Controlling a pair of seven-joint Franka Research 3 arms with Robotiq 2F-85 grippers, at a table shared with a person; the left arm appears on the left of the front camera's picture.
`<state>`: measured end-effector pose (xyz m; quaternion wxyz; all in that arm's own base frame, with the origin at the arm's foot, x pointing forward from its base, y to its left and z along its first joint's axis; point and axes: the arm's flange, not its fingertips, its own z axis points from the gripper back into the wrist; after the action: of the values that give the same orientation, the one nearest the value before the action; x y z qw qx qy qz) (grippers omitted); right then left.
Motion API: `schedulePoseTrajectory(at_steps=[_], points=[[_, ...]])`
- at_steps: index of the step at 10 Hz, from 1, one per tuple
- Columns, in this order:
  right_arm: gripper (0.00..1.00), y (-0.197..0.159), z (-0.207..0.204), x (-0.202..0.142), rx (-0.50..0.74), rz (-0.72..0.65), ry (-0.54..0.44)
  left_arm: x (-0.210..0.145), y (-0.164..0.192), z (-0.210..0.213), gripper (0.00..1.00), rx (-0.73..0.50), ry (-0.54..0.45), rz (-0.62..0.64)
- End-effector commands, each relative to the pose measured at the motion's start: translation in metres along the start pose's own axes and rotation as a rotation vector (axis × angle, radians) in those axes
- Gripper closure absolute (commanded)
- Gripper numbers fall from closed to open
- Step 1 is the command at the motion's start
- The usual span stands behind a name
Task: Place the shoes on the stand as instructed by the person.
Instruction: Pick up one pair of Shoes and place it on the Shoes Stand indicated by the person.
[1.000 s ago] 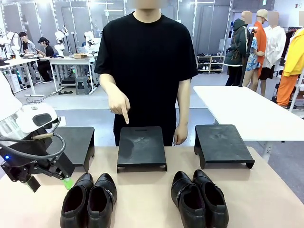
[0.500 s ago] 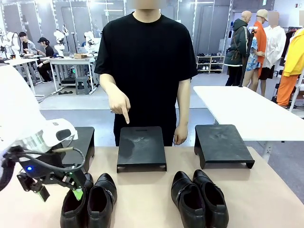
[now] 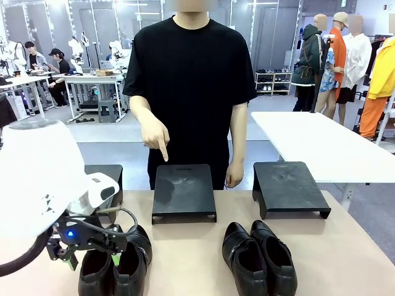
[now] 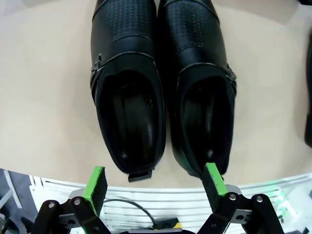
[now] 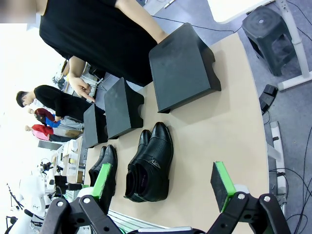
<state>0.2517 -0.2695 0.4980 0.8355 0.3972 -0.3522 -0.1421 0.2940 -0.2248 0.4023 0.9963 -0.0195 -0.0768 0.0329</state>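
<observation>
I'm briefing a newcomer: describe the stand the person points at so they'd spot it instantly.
On the table, three black stands line the far edge before the person. It is the middle stand, the only one under the person's pointing finger.

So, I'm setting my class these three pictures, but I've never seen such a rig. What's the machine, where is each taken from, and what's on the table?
It is a two-armed robot; each arm ends in a two-fingered claw. The front picture looks across the table at a person whose hand points down toward the middle stand of three black ones. Nearer lie the left pair and the right pair of black shoes. The other pictures come from wrist cameras. The left claw hangs open over the left pair; the right claw is open too; neither holds anything.
</observation>
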Motion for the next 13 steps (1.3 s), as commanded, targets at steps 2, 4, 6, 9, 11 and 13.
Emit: schedulePoseTrajectory(at_steps=[2, 4, 6, 9, 11, 13], points=[[0.0, -0.001, 0.001, -0.001, 0.007, -0.003, -0.004, 0.009, -0.004, -0.027, 0.0, 0.028, -0.04, 0.055], [0.0, -0.001, 0.001, -0.001, 0.007, -0.003, -0.004, 0.015, -0.005, -0.026, 0.0, 0.024, -0.057, 0.051], [0.0, -0.001, 0.001, -0.001, 0.007, -0.003, -0.004, 0.022, -0.013, -0.019, 0.0, 0.031, -0.07, 0.029], [0.0, -0.001, 0.001, -0.001, 0.007, -0.003, -0.004, 0.036, -0.021, -0.025, 0.0, 0.029, -0.061, 0.031], [0.0, -0.001, 0.001, -0.001, 0.007, -0.003, -0.004, 0.039, -0.028, -0.028, 0.0, 0.039, -0.055, 0.037], [0.0, -0.001, 0.001, -0.001, 0.007, -0.003, -0.004, 0.039, -0.028, -0.035, 0.0, 0.049, -0.018, 0.06]])
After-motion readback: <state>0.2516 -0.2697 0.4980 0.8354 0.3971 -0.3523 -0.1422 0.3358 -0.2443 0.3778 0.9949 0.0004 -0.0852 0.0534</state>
